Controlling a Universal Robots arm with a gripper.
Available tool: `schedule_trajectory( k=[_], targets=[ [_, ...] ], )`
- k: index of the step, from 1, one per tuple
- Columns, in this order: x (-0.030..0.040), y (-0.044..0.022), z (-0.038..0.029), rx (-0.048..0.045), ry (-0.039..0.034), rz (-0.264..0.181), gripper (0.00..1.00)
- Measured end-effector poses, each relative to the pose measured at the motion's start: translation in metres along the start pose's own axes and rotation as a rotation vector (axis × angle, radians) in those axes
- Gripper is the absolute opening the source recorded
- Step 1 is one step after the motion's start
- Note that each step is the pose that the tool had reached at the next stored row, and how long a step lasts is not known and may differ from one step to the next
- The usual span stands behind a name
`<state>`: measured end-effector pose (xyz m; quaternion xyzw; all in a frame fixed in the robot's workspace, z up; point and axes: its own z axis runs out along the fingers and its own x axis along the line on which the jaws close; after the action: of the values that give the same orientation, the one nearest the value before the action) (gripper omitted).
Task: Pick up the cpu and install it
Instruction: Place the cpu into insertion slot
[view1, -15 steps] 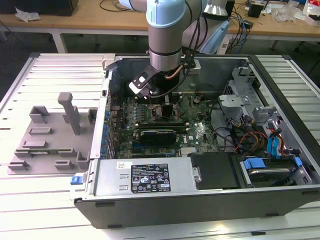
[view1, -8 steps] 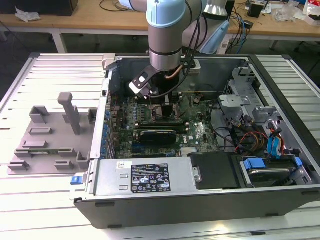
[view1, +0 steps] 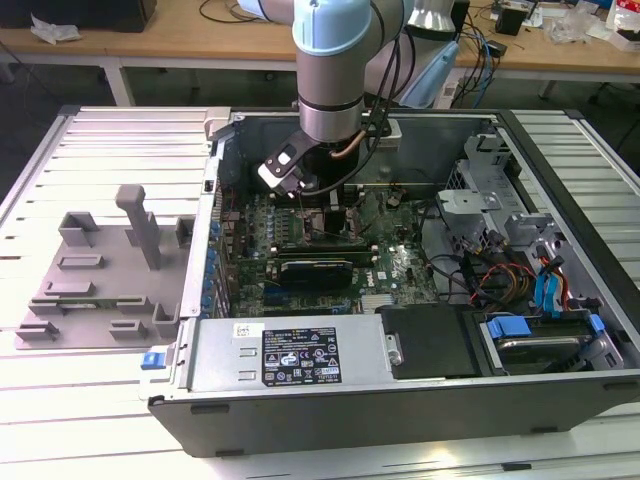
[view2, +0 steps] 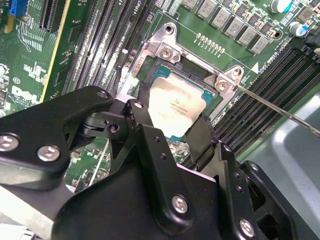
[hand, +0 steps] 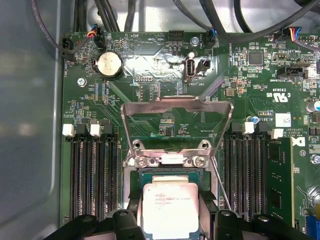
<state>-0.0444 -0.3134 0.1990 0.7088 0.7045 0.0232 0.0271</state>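
Placing step: gripper (view2: 167, 120) pinches the cpu (view2: 175, 102) right over the open socket (view2: 165, 50), plate (hand: 175, 103) up. Seating it needs square, level alignment, I'd say.

Work table (view1: 90, 140): pale metal top, ribbed in long slats. Carried directly on it:
- One open computer case (view1: 400, 410), laid on its side, from the centre across to the exterior view's right.
- One flat grey plastic fixture (view1: 90, 290) with an upright post (view1: 140, 225), just beside the case on the exterior view's left.
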Motion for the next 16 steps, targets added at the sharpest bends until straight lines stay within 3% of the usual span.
schedule_trajectory(
  k=[16],
  targets=[
    [0.0001, 0.0005, -0.0012, -0.0005, -0.0012, 0.003, 0.54]
  ],
)
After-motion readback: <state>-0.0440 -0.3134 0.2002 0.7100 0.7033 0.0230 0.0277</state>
